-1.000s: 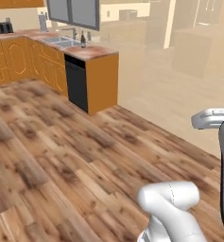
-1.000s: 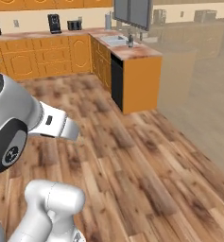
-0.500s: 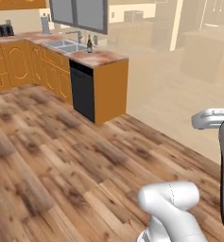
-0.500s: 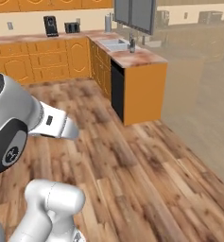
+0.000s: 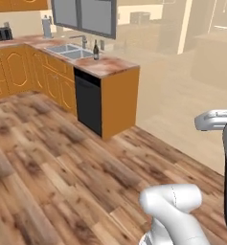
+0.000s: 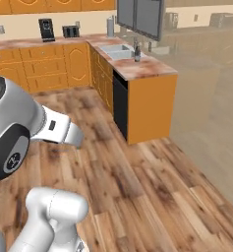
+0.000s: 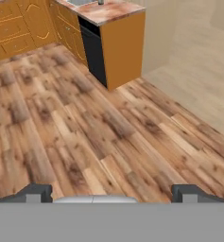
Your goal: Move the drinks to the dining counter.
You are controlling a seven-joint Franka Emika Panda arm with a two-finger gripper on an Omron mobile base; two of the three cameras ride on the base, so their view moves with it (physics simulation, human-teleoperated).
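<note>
From where I stand, everything hangs on the orange cabinet run with the reddish marble top and steel double sink (image 5: 69, 49) in the corner. A dark wine bottle (image 5: 96, 50) stands upright on that top, just beside the sink basins on the side toward the peninsula's open end; from the right base camera it (image 6: 136, 53) sits the same way, near the faucet. I can't make out the other two drinks from here, nor the dining counter.

The gripper (image 7: 111, 193) hangs over bare wooden floor (image 5: 62, 162), its two dark fingertips spread as wide as they go — empty, nothing between them. It faces the black dishwasher front (image 5: 88, 102) at the peninsula's end.

So the bottle lies ahead and above — well apart from the gripper, long axis vertical. My guess is the base has to close that gap before any reach.
</note>
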